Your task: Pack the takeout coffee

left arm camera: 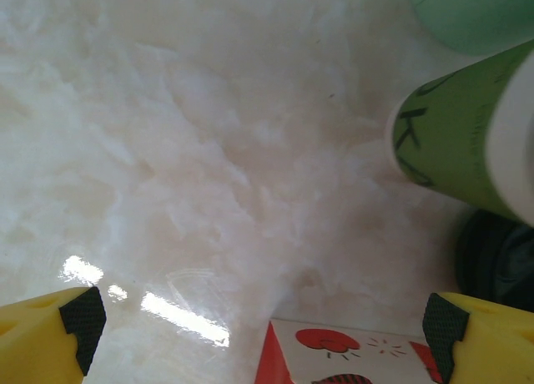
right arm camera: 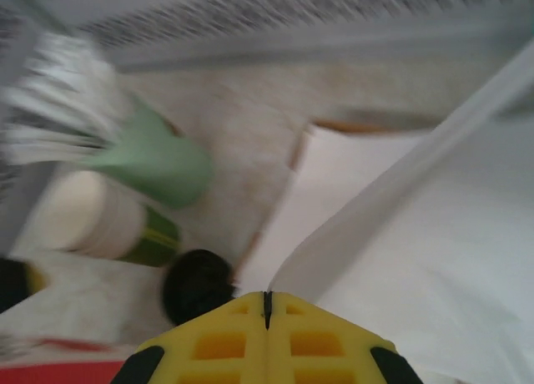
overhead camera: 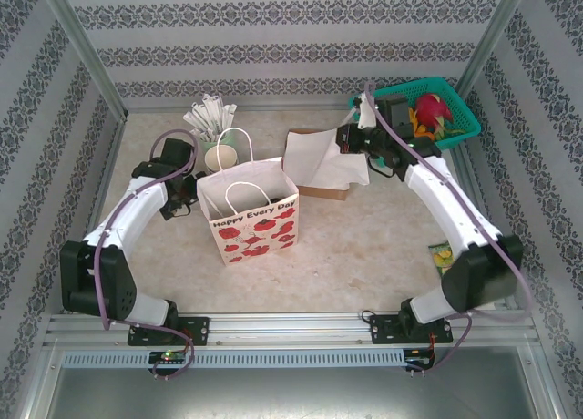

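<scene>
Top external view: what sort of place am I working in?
Likely a staged takeout-packing booth, not a real café: wallpapered panels on an aluminium frame, a flowered paper bag and green cups on the table.

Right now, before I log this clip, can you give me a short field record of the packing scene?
takeout coffee: black lid on, next to the stacked cups, not in the bag
paper bag: upright, mouth open
left gripper: open, low over the table beside the bag
right gripper: shut, apparently pinching the white paper
packing: not yet done
</scene>
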Available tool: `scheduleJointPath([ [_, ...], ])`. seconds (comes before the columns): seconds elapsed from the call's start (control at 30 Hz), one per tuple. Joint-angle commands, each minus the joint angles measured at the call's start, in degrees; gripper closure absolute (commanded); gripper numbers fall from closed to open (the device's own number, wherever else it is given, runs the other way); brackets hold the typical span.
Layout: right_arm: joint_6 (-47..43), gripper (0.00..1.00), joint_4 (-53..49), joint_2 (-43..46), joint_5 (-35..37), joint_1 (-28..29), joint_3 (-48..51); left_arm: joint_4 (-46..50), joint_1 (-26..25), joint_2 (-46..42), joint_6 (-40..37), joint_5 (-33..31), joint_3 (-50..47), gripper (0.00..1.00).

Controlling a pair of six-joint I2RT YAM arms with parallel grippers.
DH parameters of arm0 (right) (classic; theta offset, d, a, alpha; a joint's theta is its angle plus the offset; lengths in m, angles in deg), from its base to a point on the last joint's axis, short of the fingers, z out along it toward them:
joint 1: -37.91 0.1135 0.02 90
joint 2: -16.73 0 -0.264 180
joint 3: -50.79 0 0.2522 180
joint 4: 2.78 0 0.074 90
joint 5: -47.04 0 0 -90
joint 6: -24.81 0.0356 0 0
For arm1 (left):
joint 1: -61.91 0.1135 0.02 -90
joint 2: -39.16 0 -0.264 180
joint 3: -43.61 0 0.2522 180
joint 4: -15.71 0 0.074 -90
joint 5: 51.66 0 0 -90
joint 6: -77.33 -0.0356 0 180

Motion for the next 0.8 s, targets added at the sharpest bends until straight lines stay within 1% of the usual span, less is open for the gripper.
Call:
scheduleJointPath([
  [0.0, -5.7, 1.0, -2.5, 4.3, -5.0, 3.3, -6.8, 1.6, 0.4, -2.2, -0.5, 0.2, 1.4, 0.0],
  [0.17, -10.0, 1.0, -7.2, 6.6, -4.0, 11.9, -14.7, 1.3, 0.3, -3.2, 0.8, 0.7, 0.4, 0.0],
  [0.23, -9.9, 1.0, -7.6, 6.5, -1.5, 15.4, -17.7, 1.1, 0.2, -3.4, 0.8, 1.0, 0.2, 0.0],
  [0.4, -8.9, 1.0, -8.4, 6.2, 0.8, 22.8, -22.9, 1.0, 0.2, -3.6, 0.3, 2.1, -0.2, 0.0],
  [0.5, -11.0, 1.0, -9.0, 6.7, 3.4, 27.6, -23.3, 0.7, 0.1, -3.9, 0.0, 2.5, -0.4, 0.01],
  [0.57, -11.6, 1.0, -9.5, 6.6, 5.2, 29.8, -23.4, 0.5, 0.0, -4.1, -0.2, 2.8, -0.5, 0.01],
  [0.63, -9.1, 1.0, -6.8, 6.0, 5.9, 31.0, -21.3, 0.1, 0.0, -4.2, -0.4, 3.5, -0.7, 0.0],
  [0.7, -5.7, 1.0, -3.3, 4.2, 5.1, 31.9, -19.0, -0.3, 0.0, -4.3, -0.3, 3.8, -1.0, 0.0],
  [0.77, -3.9, 1.0, -2.7, 1.5, 5.4, 33.0, -18.3, -0.7, 0.0, -4.5, -0.3, 3.9, -1.2, 0.0],
])
